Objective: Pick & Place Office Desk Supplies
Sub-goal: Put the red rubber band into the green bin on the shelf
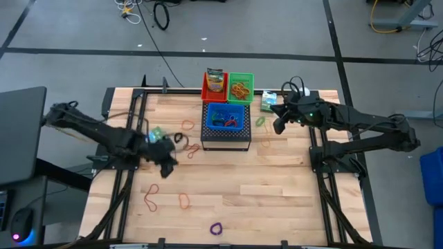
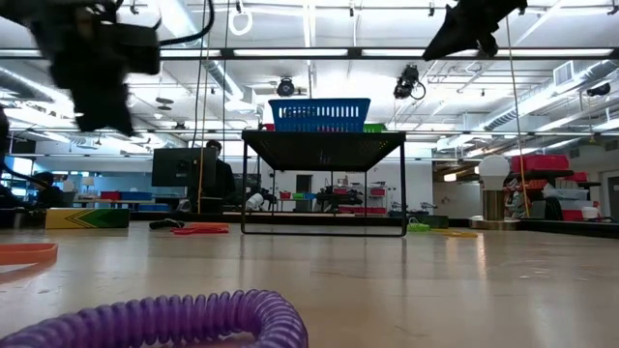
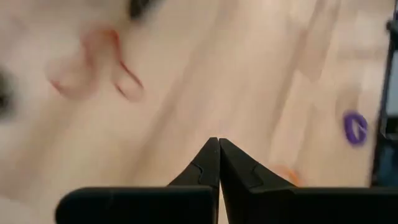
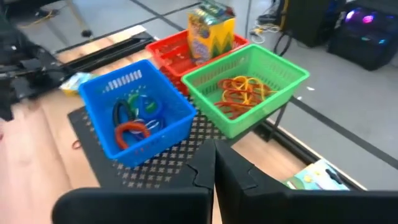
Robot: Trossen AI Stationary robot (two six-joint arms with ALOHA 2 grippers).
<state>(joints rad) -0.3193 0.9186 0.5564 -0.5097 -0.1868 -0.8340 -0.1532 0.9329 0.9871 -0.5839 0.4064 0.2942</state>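
Thin red and orange rubber bands and a purple loop lie flat on the wooden table's near half. More bands lie beside the black box. A green-white box lies at the far right, another by the left arm. My left gripper hangs shut over the table's left half, with nothing between its fingers. My right gripper is shut and empty, raised to the right of the baskets.
A blue basket with coloured loops stands on a black perforated box. Behind it stand a green basket of rubber bands and a red basket with a crayon box. A white ball on a stand is at the far right.
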